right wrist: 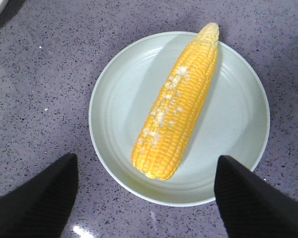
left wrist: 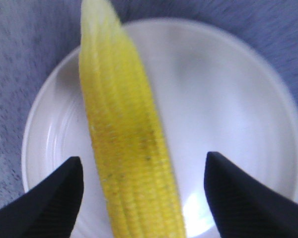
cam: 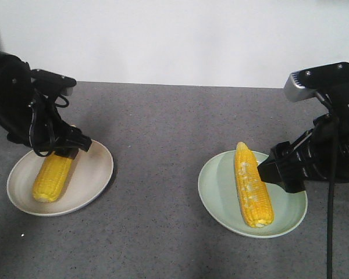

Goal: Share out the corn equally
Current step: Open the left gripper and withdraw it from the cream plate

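Test bench: speckled grey countertop (cam: 163, 116), bare white wall (cam: 180, 35).

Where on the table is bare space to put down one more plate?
Bare countertop lies between the cream plate and the green plate, also along the front edge and behind them. Both plates are taken: a cob lies on each, with the left gripper and right gripper above.

Grey speckled table (cam: 163, 116) w/ two plates directly on it, well apart. Cream plate (cam: 99, 168) at left side, pale green plate (cam: 218, 192) at right side. Each plate carries one corn: left corn (cam: 52, 177), right corn (cam: 253, 186) w/ paler patches.
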{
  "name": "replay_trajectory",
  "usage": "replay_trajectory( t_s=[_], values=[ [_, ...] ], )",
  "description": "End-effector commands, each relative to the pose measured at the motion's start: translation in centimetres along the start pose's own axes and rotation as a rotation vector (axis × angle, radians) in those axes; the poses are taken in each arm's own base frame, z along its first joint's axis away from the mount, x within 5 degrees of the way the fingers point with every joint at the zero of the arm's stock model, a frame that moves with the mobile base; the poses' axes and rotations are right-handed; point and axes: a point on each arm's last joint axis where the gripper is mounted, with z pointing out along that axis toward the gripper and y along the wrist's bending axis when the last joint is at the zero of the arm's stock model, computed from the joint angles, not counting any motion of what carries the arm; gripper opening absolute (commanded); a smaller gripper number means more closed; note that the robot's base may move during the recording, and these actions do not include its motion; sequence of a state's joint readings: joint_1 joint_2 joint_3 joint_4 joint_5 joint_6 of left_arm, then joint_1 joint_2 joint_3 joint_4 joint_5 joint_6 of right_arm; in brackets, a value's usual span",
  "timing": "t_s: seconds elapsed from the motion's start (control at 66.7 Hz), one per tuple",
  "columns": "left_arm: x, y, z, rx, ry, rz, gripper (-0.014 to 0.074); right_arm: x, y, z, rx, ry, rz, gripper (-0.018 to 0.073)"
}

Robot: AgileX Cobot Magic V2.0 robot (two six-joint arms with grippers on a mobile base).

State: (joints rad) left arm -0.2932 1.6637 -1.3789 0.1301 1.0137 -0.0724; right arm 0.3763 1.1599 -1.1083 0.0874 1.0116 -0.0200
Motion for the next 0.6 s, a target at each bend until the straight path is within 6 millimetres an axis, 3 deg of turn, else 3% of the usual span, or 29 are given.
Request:
replay_trajectory(
  t_s=[0.0,0.3,0.585],
  values=[
    [0.2,-0.9,-4.8,0.031,-0.202,0.03,0.0499,-0.7,0.1,-1.3,0.002,-0.088,-0.007,0.0549],
    [5.5,-3.3,-8.7,0.098,-0.378,0.119,0.0499,-0.7,0.1,-1.3,0.002,-0.088,-0.007,0.0549],
    [10.8,-2.8,-11.0,0.124,-0.498,0.144,0.0499,-0.8,0.1,-1.3,0.002,-0.099,-0.008,0.0549]
  ],
)
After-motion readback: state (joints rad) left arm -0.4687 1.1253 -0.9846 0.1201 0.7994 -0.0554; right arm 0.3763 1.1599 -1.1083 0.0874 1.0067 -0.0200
